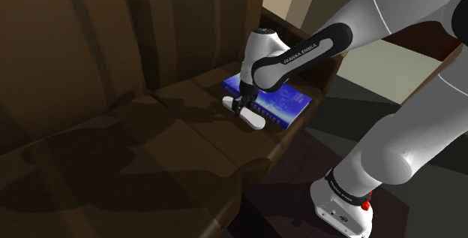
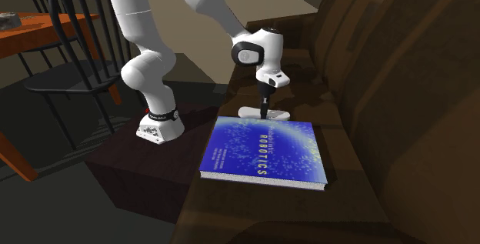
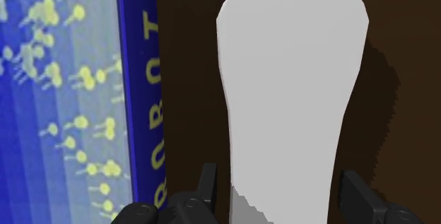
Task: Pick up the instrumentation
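1. Straddling the white tool [image 3: 293, 81], the gripper [image 3: 279, 187] has its two black fingers [image 3: 206, 186] standing apart, one on each side of the tool's narrower stretch. In the wrist view a thin strip of brown shows between each finger and the tool, so they appear open and holding nothing.
2. The tool lies flat on the sofa [image 1: 150, 139] seat, directly under the hand. It is long and rounded, and it broadens toward the end away from the fingers.
3. Its long axis runs crosswise to the line between the fingers, so they face its two long sides. In my judgement that is the relation the next move depends on: closing straight inward should catch the narrow width, with no turn of the wrist needed.
4. Just beside the tool lies a blue book [image 2: 265, 150], its lettered edge parallel to the tool's length. A band of bare seat separates them, so the nearer finger has room but little to spare.
5. Beyond the sofa, in the second exterior view, the arm's dark stand [image 2: 131, 165] sits on the floor, with a wooden chair [image 2: 69, 50] and an orange table [image 2: 31, 35] farther off.
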Action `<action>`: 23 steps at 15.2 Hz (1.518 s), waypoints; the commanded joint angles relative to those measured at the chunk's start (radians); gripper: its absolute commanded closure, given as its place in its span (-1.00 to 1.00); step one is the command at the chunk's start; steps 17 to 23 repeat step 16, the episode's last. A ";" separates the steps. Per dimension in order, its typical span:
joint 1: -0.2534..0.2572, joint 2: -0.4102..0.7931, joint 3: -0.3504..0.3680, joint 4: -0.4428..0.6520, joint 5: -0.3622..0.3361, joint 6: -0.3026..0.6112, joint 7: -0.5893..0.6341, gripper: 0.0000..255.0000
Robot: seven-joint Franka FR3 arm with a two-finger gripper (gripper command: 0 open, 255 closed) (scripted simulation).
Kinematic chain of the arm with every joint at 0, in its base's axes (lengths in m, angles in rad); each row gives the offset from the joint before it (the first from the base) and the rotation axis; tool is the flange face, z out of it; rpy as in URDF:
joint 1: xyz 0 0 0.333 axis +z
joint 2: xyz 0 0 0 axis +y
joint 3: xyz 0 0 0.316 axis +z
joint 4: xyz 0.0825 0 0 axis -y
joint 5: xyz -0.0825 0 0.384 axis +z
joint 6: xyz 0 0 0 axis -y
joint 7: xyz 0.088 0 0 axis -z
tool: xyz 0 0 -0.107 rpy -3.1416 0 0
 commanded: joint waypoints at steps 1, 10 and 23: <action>0.001 -0.019 0.000 0.003 0.005 -0.023 -0.004 1.00; 0.005 -0.113 -0.004 0.045 0.027 -0.158 -0.023 1.00; 0.006 -0.150 -0.007 0.070 0.033 -0.220 -0.029 1.00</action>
